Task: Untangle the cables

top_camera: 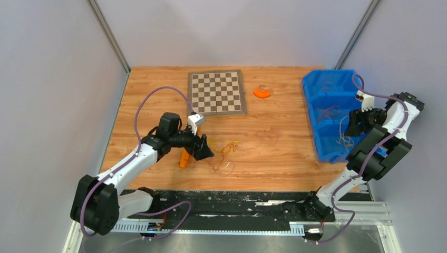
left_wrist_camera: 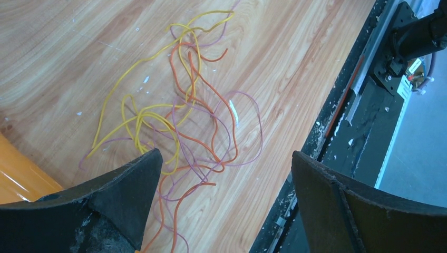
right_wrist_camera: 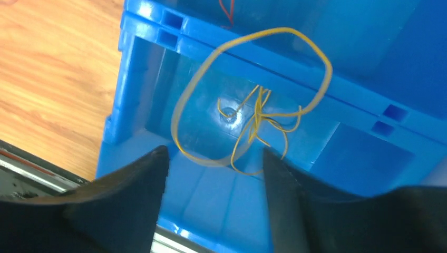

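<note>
A loose tangle of thin yellow, orange and purple cables lies on the wooden table; in the top view the tangle sits just right of my left gripper. That gripper is open and empty, low over the tangle's near end. A reddish strand lies apart to the right. My right gripper is open and empty over the near compartment of the blue bin. In the right wrist view my gripper hangs above a yellow cable looped inside the bin.
An orange marker-shaped stick lies under my left arm. A chessboard and a small orange piece are at the back. The bin's other compartments hold more thin wires. The black table-edge rail runs close by.
</note>
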`<state>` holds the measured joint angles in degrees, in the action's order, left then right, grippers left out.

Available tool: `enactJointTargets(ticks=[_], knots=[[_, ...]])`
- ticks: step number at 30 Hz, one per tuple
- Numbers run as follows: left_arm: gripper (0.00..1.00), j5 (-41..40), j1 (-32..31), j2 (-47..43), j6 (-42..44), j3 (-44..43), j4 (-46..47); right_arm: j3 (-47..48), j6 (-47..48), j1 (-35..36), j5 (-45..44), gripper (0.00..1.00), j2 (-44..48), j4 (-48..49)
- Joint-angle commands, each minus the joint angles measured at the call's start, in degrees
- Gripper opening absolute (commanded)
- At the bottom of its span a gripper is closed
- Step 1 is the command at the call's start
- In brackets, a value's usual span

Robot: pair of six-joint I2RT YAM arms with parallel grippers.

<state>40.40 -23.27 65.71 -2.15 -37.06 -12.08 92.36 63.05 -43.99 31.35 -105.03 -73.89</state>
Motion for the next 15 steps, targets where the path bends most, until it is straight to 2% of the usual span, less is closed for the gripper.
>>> enactJointTargets(ticks=[1, 5, 8, 12, 15], knots=[[1.00, 0.13, 0.22, -1.69, 2.03, -2.99, -2.79, 9.20, -1.08, -0.53, 0.02, 0.76, 2.42, -3.32], [1.00, -1.78, 1.25, -2.18, 4.17, -3.70, -6.50, 13.12, -4.21, 3.16, 1.96, 0.99, 6.78, -7.46], [1.00, -4.54, 1.59, -0.51, 4.53, -4.25, -8.18, 8.02, -8.49, 10.91, 3.68, 1.00, 12.60, -6.70], [1.00, -4.85, 1.73, 3.18, 0.49, -5.01, -7.19, -0.03, -19.00, 27.06, 7.24, 1.00, 17.59, -1.05], [0.95, -4.52, 1.74, 7.11, -2.68, -5.78, -5.00, -6.78, -28.85, 39.49, 9.51, 1.00, 18.95, 6.54]])
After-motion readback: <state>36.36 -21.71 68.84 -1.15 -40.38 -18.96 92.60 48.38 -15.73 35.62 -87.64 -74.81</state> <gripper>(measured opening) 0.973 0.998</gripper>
